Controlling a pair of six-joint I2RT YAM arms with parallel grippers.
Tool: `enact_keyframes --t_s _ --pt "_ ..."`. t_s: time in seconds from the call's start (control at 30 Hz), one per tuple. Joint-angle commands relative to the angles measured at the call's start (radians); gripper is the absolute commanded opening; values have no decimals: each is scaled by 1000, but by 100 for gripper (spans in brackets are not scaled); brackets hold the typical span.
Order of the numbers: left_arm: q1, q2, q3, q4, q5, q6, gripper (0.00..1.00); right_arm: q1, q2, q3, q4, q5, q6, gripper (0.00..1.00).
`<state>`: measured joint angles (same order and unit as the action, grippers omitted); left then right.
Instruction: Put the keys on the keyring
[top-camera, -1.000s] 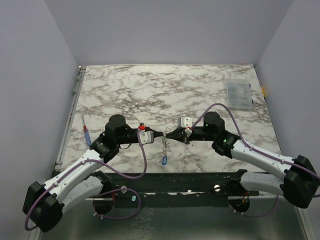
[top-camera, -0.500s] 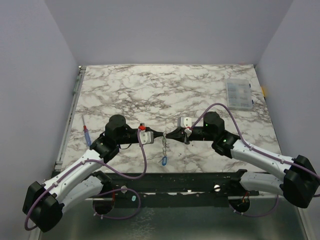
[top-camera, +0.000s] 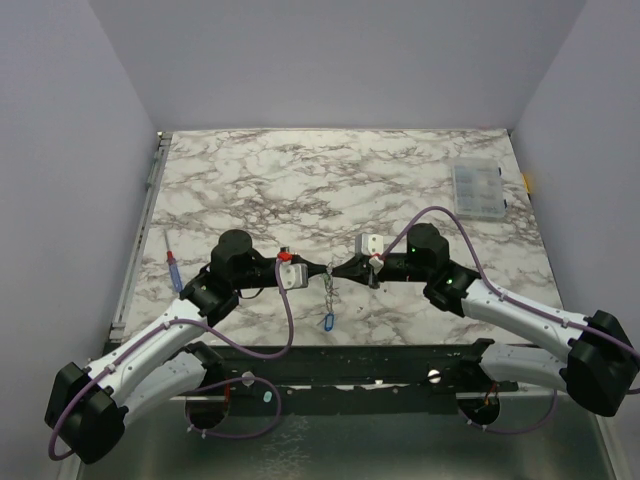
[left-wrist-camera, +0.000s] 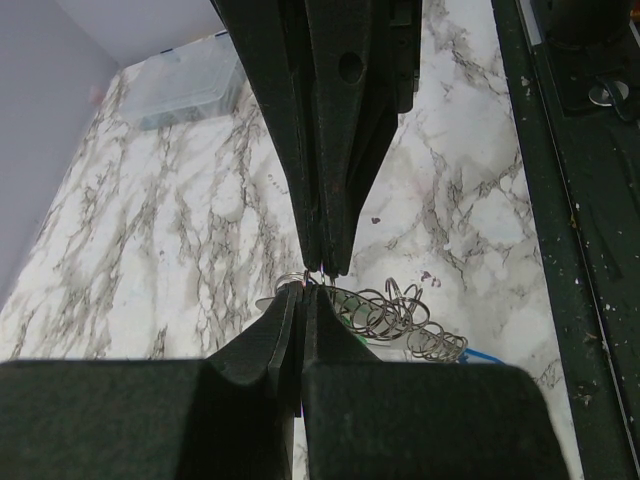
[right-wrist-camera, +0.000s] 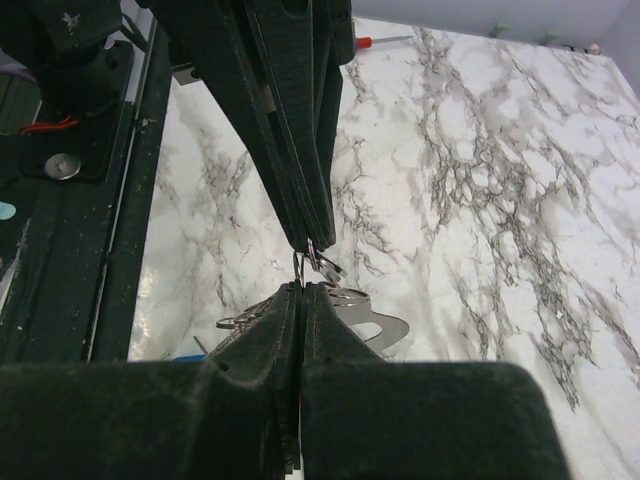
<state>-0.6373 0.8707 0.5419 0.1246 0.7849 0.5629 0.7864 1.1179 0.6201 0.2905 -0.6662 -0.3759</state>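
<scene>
Tip to tip over table (top-camera: 400, 160) centre: left gripper (top-camera: 321, 268) on left, right gripper (top-camera: 334, 270) on right; keyring (top-camera: 327, 272) nipped betw. both; chain (top-camera: 327, 295) trailing twd near edge, key (top-camera: 326, 322) at its end; compartment box (top-camera: 478, 190) far right; pen-like tool (top-camera: 174, 270) nr left edge.

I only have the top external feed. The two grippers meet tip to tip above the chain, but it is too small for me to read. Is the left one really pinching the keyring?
Observer: Yes. In the left wrist view the left gripper is shut, with the keyring wire at its tips.
Operator: And the right?
Observer: In the right wrist view the right gripper is shut too, and the ring's loop rises from its tips into the left's.
Operator: I see only the blue key. Is there another?
Observer: A second key shows a silvery head beside that gripper's tips. Its blade is hidden.
</scene>
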Motion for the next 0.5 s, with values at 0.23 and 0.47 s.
enact_keyframes --t_s 0.23,0.47 --pt "-12 -7 -7 -27 42 21 0 4 -44 -11 55 70 8 1" --pt "-13 -9 -7 -29 44 23 0 4 -20 1 41 54 8 1"
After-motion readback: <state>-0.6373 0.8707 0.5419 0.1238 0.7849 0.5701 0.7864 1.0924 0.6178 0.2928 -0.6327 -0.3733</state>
